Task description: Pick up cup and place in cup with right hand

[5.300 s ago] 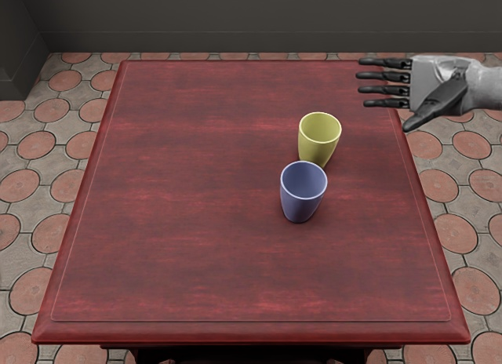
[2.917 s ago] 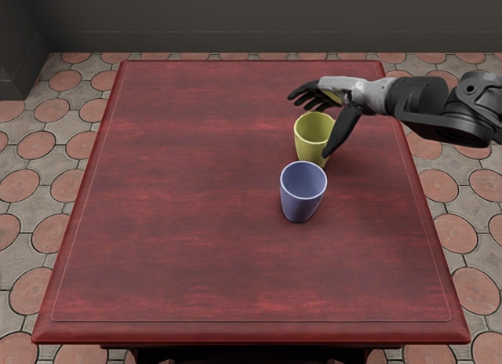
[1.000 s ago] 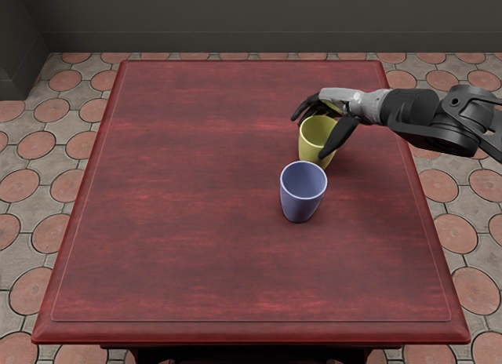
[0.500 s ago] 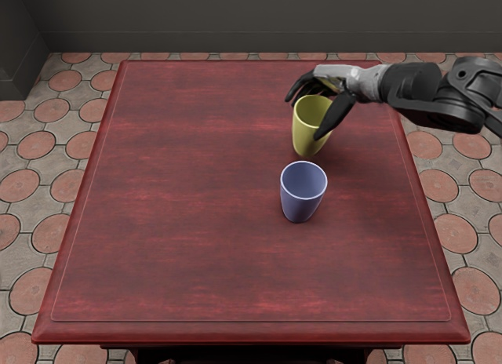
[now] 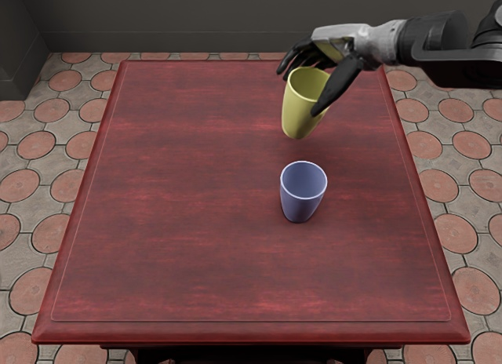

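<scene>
My right hand [image 5: 307, 83] comes in from the right edge, its thumb on the near right side of the yellow cup [image 5: 297, 113] and its other fingers around the back of the rim. It grasps that cup, which hangs above the table slightly tilted, mouth up. Lower in the picture the blue cup [image 5: 300, 201] stands upright on the table, apart from the yellow one, with its open mouth facing up. The fingertips behind the yellow cup are partly hidden.
The dark red wooden table [image 5: 180, 191] has its near edge along the bottom of the picture. A tiled floor [image 5: 35, 144] surrounds it, and a dark wall [image 5: 235, 19] rises beyond the far edge.
The yellow cup was grasped and has risen off the table in my right hand, moving up and slightly left in the picture. The blue cup has not moved.
</scene>
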Controlling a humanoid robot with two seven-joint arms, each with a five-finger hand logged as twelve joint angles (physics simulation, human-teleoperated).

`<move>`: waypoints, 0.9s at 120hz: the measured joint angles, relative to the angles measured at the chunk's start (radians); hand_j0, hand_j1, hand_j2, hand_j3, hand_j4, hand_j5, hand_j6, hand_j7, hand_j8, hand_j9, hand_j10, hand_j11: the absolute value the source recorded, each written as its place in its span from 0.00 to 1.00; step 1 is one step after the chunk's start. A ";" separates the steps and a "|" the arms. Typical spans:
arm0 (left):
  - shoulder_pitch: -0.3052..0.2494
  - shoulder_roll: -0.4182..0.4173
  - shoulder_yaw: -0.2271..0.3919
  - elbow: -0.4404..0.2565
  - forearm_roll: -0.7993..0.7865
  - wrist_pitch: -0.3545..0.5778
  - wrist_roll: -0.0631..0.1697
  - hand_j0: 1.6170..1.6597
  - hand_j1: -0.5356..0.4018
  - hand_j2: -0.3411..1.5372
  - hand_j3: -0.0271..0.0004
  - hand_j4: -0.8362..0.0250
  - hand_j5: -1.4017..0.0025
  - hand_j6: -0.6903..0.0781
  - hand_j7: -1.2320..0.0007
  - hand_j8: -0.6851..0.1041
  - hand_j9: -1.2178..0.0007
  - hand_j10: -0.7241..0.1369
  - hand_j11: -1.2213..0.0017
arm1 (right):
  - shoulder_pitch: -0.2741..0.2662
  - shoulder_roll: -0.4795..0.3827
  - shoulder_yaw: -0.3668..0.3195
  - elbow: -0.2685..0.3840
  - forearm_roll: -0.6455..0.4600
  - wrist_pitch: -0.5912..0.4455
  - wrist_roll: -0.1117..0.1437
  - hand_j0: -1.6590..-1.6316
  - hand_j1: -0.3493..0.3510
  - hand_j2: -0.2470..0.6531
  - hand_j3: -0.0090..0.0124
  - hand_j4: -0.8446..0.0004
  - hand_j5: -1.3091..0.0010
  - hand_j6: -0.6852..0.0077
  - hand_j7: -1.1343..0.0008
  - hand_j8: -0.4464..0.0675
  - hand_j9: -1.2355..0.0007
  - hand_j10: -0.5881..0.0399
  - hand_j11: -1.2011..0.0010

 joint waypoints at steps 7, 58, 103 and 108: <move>0.000 0.000 0.000 0.000 0.000 0.000 0.000 0.96 0.93 0.18 0.99 0.96 0.99 0.88 0.99 0.85 0.99 0.83 0.99 | 0.009 -0.014 0.000 0.011 0.021 0.018 -0.001 0.12 0.62 0.29 0.41 0.47 0.52 0.43 0.47 0.38 0.51 0.54 0.49; 0.000 0.000 0.000 0.000 0.000 0.000 0.000 0.96 0.93 0.18 0.99 0.96 0.99 0.88 0.99 0.85 0.99 0.83 0.99 | 0.028 -0.139 0.001 0.152 0.155 0.085 -0.003 0.17 0.61 0.27 0.40 0.46 0.51 0.43 0.46 0.39 0.49 0.54 0.48; 0.000 0.000 0.000 0.000 0.000 0.000 0.000 0.96 0.93 0.18 0.99 0.96 0.99 0.88 0.99 0.85 0.99 0.83 0.99 | 0.008 -0.192 -0.012 0.251 0.163 0.088 -0.003 0.19 0.61 0.27 0.41 0.44 0.49 0.44 0.44 0.41 0.47 0.55 0.46; 0.000 0.000 0.000 0.000 0.000 0.000 0.000 0.96 0.93 0.18 0.99 0.96 0.99 0.88 0.99 0.85 0.99 0.83 0.99 | 0.006 -0.195 -0.013 0.258 0.163 0.088 -0.003 0.19 0.61 0.27 0.41 0.44 0.49 0.44 0.44 0.41 0.47 0.55 0.46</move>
